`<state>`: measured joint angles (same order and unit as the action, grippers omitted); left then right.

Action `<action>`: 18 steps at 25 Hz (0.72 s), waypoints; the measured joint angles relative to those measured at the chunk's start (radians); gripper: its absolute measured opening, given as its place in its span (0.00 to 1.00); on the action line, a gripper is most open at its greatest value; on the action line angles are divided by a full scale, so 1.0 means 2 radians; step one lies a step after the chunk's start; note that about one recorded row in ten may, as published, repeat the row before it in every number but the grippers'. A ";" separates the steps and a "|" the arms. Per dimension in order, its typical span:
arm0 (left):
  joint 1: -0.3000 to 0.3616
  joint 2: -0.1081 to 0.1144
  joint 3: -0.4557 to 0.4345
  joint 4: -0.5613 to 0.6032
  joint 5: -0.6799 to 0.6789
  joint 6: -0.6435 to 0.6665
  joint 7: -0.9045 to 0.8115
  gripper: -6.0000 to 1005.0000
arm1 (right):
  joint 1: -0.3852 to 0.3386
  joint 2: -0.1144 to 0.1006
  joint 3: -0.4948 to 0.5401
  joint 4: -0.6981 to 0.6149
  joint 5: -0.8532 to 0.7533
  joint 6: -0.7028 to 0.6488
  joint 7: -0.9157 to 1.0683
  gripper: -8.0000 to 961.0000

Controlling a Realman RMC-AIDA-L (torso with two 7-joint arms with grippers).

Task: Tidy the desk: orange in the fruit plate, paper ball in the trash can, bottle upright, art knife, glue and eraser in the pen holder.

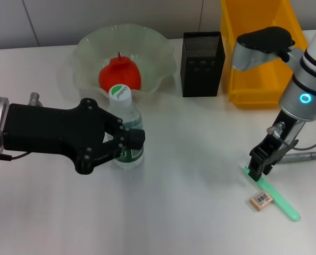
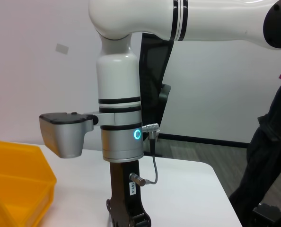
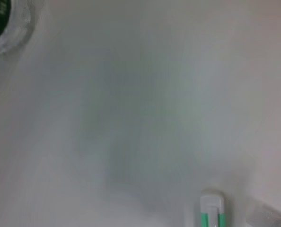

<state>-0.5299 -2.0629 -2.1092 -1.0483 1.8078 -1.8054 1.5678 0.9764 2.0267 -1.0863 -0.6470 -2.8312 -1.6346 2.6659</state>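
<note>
On the white tabletop (image 1: pixel 190 159) stands one bottle (image 1: pixel 125 127), upright with its white cap on top, and the left end effector (image 1: pixel 127 139) is held shut before its labelled body just in front of the one fruit plate (image 1: pixel 89 48). That plate holds one orange (image 1: pixel 119 74), which rests inside it behind the bottle. Beside the plate, toward the robot's right, is one pen holder (image 1: pixel 202 64), and just beyond that one yellow trash can (image 1: pixel 254 79) at the far right edge; the two stand close together but whether they touch cannot be told. The right end effector (image 1: pixel 260 166) is down at the tabletop on the near right, its tips at the end of one green-and-white art knife (image 1: pixel 277 197) that lies flat and slanted; whether its fingers are spread or closed on the knife cannot be told. One eraser (image 1: pixel 261 200) lies just beside the knife, on the side toward the robot's left, seemingly touching it. One grey pen-like stick (image 1: pixel 304 156) lies on the tabletop behind the right arm. The right wrist view shows the knife's white end (image 3: pixel 211 208) and a corner of the bottle's base (image 3: pixel 8 23) well apart on the bare surface. The left wrist view shows the right arm standing beside the trash can (image 2: pixel 17 179).
</note>
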 joint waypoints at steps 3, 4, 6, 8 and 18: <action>-0.001 0.000 0.000 0.003 0.000 0.000 0.000 0.02 | 0.000 0.001 -0.003 0.000 0.000 0.001 0.000 0.29; -0.002 0.001 0.000 0.003 0.000 0.000 0.000 0.02 | 0.000 0.002 -0.004 0.000 0.000 0.002 -0.001 0.29; -0.002 0.001 0.000 0.003 0.000 0.000 0.000 0.02 | 0.000 0.002 -0.004 0.000 0.000 0.002 -0.003 0.29; -0.002 0.000 0.000 0.003 0.000 0.000 0.000 0.02 | 0.000 0.002 -0.004 0.001 0.000 0.002 -0.004 0.29; -0.001 0.001 0.000 0.003 -0.006 0.000 0.000 0.02 | -0.002 0.002 -0.005 0.001 0.000 0.006 -0.006 0.28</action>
<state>-0.5313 -2.0616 -2.1092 -1.0415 1.7963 -1.8055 1.5677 0.9717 2.0310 -1.0956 -0.6456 -2.8315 -1.6224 2.6540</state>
